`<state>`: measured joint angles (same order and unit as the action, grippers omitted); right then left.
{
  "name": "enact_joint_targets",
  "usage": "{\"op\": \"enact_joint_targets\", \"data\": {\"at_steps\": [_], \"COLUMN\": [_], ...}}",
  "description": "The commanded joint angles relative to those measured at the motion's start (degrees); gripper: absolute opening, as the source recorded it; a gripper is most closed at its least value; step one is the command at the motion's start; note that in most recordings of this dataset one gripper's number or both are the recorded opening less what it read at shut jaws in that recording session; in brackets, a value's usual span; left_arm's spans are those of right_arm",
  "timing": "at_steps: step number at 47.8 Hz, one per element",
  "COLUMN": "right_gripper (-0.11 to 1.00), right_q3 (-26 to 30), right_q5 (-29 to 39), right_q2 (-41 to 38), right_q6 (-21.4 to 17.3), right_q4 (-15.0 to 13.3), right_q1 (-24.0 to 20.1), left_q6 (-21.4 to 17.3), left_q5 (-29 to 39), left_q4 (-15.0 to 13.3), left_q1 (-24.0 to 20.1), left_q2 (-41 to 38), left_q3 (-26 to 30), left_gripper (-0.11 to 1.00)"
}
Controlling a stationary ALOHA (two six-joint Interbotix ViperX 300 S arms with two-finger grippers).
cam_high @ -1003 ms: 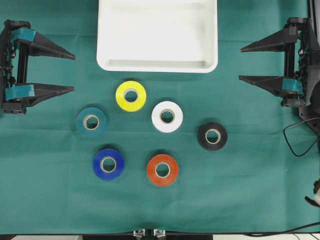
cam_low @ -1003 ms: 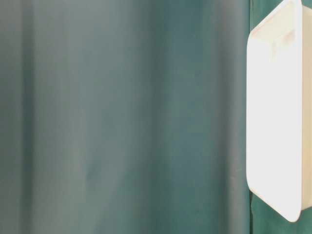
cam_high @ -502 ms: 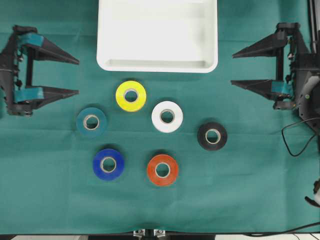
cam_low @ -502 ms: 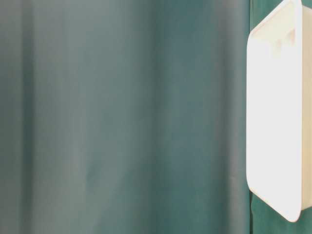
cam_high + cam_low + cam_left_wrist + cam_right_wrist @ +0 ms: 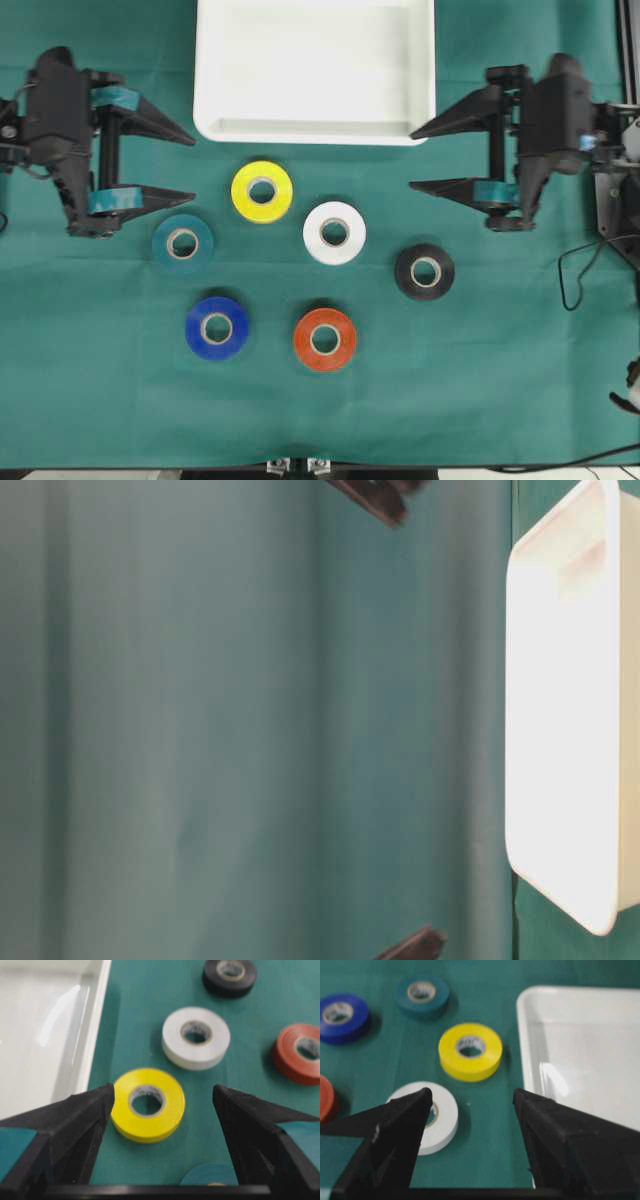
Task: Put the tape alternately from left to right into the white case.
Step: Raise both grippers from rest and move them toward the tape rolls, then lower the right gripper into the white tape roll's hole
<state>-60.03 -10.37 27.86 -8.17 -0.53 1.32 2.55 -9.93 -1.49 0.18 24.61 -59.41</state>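
The white case [image 5: 315,135] lies at the back middle with nothing in it. In front of it, flat on the green cloth, lie the tape rolls: yellow [image 5: 280,192], white [image 5: 355,233], teal [image 5: 162,243], black [image 5: 445,272], blue [image 5: 237,328] and orange-red [image 5: 345,340]. My left gripper [image 5: 193,168] stands open, just left of the yellow roll [image 5: 170,1105] and above the teal one [image 5: 210,1175]. To the right of the case's front corner my right gripper [image 5: 412,159] is open too, with the white roll [image 5: 447,1120] beside its left finger. Neither holds anything.
A green cloth [image 5: 480,400] covers the table down to its front edge [image 5: 300,468]. A black cable [image 5: 580,280] loops at the far right. In the table-level view only the case [image 5: 560,730] and two dark fingertips [image 5: 375,495] show.
Both arms have moved in from the table's sides toward the middle, jaws still wide. Fingertips have come into the table-level view. The rolls and the case have not moved.
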Motion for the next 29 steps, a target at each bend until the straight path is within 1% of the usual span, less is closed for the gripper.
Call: {"op": "enact_joint_targets", "data": {"at_steps": [1, 15, 29], "right_gripper": [0.77, 0.77, 0.77], "right_q3": [2.9, 7.6, 8.8], "right_q5": [-0.2, 3.4, 4.6], "right_q2": [-2.9, -9.8, -12.4], "right_q6": [0.0, 0.1, 0.2], "right_q4": [-0.2, -1.5, -1.7], "right_q1": [-0.4, -0.4, -0.5], "left_q6": [-0.2, -0.1, -0.2], "left_q5": [1.1, 4.7, 5.9], "left_q4": [-0.1, -0.2, -0.1], "left_q1": [0.1, 0.1, 0.2], "left_q2": [-1.7, -5.7, -6.8], "left_q3": [1.8, 5.2, 6.0], "left_gripper": [0.87, 0.88, 0.87]}}
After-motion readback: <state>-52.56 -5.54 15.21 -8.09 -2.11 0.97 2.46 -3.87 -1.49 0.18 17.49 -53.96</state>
